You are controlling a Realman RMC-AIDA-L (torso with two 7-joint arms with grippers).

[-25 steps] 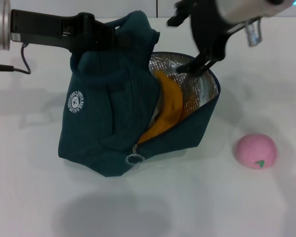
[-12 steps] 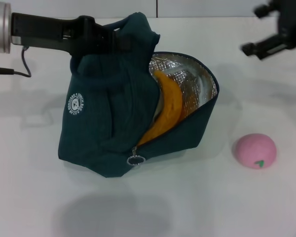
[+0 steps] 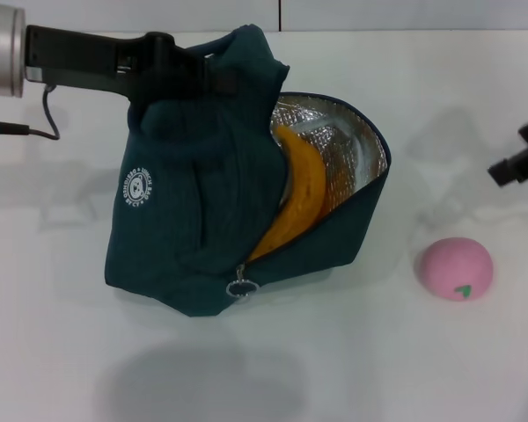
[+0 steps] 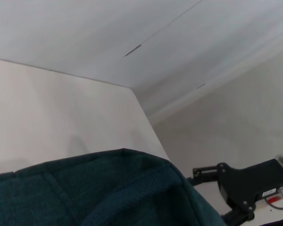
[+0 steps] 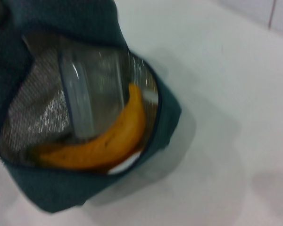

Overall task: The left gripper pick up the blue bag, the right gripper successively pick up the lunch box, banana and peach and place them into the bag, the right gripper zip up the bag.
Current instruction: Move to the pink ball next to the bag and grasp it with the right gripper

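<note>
- We see the large dark teal fabric bag [image 3: 202, 202] at the table's centre, its mouth open toward 2 o'clock, foil lining showing.
- Our black left gripper [image 3: 189, 75] sits at the bag's 11 o'clock, clamped on its top fabric by the handles.
- The clear rectangular plastic lunch box [image 5: 87, 92] lies inside the bag, against the lining.
- The long yellow-orange banana [image 3: 297, 189] rests inside too, beside the box.
- Our black right gripper [image 3: 521, 156] hangs at 3 o'clock, empty and wide open.
- The small pink peach [image 3: 458, 268] sits on the white table [image 3: 334, 369] at the bag's 4 o'clock, well apart.
</note>
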